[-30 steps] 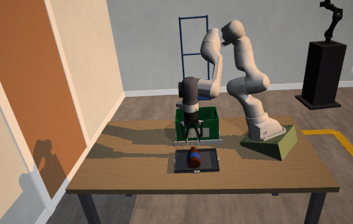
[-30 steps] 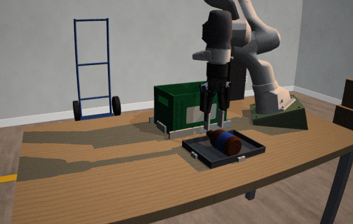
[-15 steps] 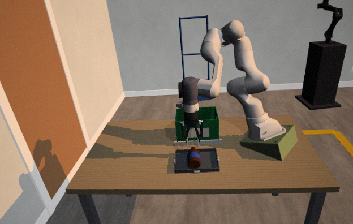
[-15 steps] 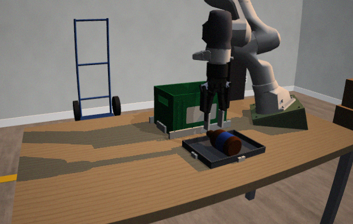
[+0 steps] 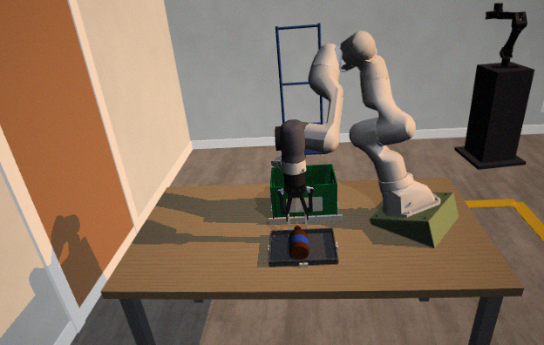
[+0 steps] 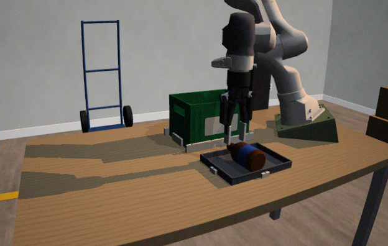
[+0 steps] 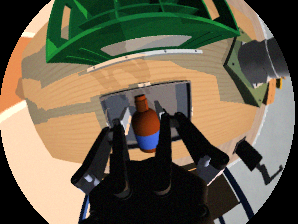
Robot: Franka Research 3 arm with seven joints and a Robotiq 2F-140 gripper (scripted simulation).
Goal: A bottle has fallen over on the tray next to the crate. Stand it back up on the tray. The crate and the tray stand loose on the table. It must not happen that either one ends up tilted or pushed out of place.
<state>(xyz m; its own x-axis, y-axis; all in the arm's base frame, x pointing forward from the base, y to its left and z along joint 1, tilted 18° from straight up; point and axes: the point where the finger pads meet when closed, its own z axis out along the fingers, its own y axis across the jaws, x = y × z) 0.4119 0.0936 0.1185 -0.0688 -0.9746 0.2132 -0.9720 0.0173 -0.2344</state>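
The gripper [image 5: 297, 221] [image 6: 235, 135] [image 7: 142, 109] points down above the neck end of the brown bottle [image 5: 299, 244] [image 6: 247, 156] [image 7: 146, 129], its fingers partly open, a middling gap between them, and from where I stand it holds nothing. The bottle, with its blue label, lies on its side in the dark tray [image 5: 323, 261] [image 6: 259, 176] [image 7: 189, 107], neck toward the far side, base toward the near rim. Just beyond the tray stands the green crate [image 5: 279, 201] [image 6: 181, 119] [image 7: 145, 31], close behind the fingers, a pale low strip [image 5: 309, 219] [image 6: 205, 146] [image 7: 150, 53] along its near foot. Farther right, the arm's wedge-shaped green base [image 5: 445, 218] [image 6: 323, 132] [image 7: 255, 95] sits well apart from the tray, on the wooden table [image 5: 209, 274] [image 6: 124, 202] [image 7: 65, 135]
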